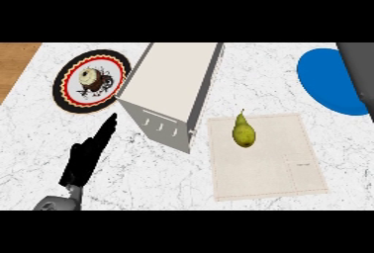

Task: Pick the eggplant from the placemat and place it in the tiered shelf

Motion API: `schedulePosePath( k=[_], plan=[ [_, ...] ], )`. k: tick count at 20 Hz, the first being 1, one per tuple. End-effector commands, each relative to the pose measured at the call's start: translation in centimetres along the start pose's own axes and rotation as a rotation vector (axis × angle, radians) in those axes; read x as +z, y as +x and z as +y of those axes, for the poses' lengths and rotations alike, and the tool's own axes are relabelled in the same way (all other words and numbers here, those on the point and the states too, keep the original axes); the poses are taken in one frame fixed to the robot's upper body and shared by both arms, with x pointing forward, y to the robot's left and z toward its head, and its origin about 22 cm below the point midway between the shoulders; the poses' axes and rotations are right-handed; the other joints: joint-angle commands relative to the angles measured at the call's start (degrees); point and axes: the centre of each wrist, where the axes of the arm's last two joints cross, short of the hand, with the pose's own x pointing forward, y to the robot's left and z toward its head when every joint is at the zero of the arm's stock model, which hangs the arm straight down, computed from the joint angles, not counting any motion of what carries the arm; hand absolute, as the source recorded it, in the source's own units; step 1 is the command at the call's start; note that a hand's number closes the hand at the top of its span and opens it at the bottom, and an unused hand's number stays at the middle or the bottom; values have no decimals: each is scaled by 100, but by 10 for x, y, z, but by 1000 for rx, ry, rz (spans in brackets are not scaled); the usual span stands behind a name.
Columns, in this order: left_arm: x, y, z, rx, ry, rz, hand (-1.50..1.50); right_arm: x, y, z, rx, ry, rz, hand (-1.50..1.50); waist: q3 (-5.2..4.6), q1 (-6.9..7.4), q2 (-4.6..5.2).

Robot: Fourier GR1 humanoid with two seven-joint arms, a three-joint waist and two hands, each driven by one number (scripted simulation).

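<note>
A white marble-patterned counter (146, 168) with grey veining is shown from above. A pale, rectangular, cloth-like placemat (266, 170) with a stitched border lies at centre right; on its upper part is seen a yellow-green, pear-shaped fruit (244, 131), narrow end up, where the task's eggplant is expected. Just left of it stands the tiered shelf (171, 89), a pale box with grey sides. A round plate (70, 94) with a black and red patterned rim is placed at upper left. The left hand (86, 157) is held flat, fingers straight, grasping nothing, pointing toward the shelf. The right hand is not seen.
</note>
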Motion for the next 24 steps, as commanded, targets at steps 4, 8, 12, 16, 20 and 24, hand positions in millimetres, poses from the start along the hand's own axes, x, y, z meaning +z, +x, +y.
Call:
schedulePosePath(
  k=[4, 8, 12, 16, 20, 24],
  plan=[
    [-9, -1, -6, -11, -21, 4, 0, -39, 26, 33, 76, 26, -25, 150, -14, 123, 90],
    [0, -3, -11, -23, -29, -6, 0, -48, 29, 52, 97, 79, -56, 150, -12, 153, 84],
    [-2, -2, 1, 9, 0, 7, 0, -67, 52, 71, 94, 139, -59, 150, -14, 117, 62],
    [0, -9, -15, -4, -20, -6, 0, -72, 52, 113, 107, 219, -48, 150, -15, 144, 80],
    [-4, 2, 6, -6, -3, -7, 0, -68, 42, 139, -138, 307, -39, 150, -11, 138, 78],
    [-4, -1, -8, -20, -12, -14, 0, -63, 31, 157, -524, 396, 84, -150, -14, 178, 102]
  ],
)
